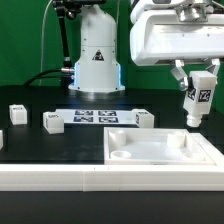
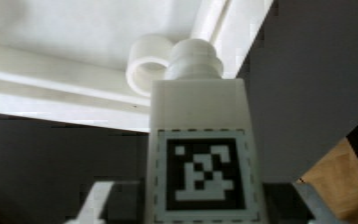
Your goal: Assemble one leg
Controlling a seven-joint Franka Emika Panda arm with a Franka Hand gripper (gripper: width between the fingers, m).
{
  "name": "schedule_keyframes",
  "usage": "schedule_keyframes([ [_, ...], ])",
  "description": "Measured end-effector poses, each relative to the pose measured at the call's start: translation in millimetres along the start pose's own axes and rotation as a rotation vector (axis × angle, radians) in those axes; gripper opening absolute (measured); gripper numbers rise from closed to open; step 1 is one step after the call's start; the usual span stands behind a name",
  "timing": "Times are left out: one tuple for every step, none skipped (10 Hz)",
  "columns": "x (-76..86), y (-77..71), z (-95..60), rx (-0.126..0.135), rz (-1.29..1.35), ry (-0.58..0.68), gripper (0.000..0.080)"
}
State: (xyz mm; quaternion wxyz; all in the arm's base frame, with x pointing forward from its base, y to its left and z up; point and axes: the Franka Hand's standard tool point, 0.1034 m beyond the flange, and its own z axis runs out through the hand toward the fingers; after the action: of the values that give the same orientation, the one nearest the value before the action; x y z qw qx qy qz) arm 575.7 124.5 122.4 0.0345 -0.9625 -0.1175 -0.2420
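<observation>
Nearest the exterior camera lay a long white rail, and just behind it the white panel [image 1: 160,150], flat on the black tabletop [image 1: 45,148] at about 5 o'clock in that view. A round socket [image 1: 121,156] showed in its near corner.

Up at 2 o'clock I had the gripper [image 1: 200,86] hanging over the panel's far corner. Its fingers [image 1: 189,82] were pinching the leg [image 1: 199,103] from both sides. The leg hung upright, tag facing the camera, with its lower end near the panel's far edge.

In the wrist view the leg [image 2: 202,150] filled the middle. Its tag was square to the lens, and its rounded tip sat just beside a ring-shaped socket [image 2: 146,68] on the panel [image 2: 51,70]. I could not tell whether tip and socket touched.

Behind the panel, the marker board [image 1: 97,117] lay at the centre of the tabletop. A first loose post [image 1: 15,113] and a second loose post [image 1: 52,121] stood toward 9 o'clock. A third loose post [image 1: 142,119] stood just beside the board toward 3 o'clock.
</observation>
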Motion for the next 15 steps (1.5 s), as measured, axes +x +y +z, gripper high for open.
schedule_keyframes([
  [5.6, 7.0, 11.6, -0.003, 0.005, 0.001, 0.0292],
  [11.9, 9.6, 18.5, -0.004, 0.008, 0.006, 0.0292],
  [15.3, 11.5, 24.0, -0.004, 0.008, 0.008, 0.0292],
  [15.3, 12.9, 30.4, -0.004, 0.010, 0.005, 0.0292],
  [12.7, 14.9, 36.7, -0.006, 0.013, 0.004, 0.0292],
  [10.4, 15.8, 40.8, -0.007, 0.015, 0.012, 0.0292],
  [11.1, 16.3, 42.1, -0.009, 0.015, 0.026, 0.0292],
  [11.7, 17.6, 43.8, -0.011, 0.013, 0.032, 0.0292],
  [8.6, 18.5, 47.0, -0.011, 0.010, 0.026, 0.0292],
  [5.4, 18.1, 49.9, -0.010, 0.010, 0.021, 0.0292],
  [5.0, 16.7, 52.1, -0.010, 0.009, 0.034, 0.0292],
  [5.5, 16.0, 52.5, -0.012, 0.008, 0.054, 0.0292],
  [5.1, 14.8, 52.6, -0.015, 0.006, 0.080, 0.0292],
  [4.2, 14.7, 52.3, -0.018, 0.005, 0.105, 0.0292],
  [5.0, 14.9, 52.4, -0.018, 0.005, 0.100, 0.0292],
])
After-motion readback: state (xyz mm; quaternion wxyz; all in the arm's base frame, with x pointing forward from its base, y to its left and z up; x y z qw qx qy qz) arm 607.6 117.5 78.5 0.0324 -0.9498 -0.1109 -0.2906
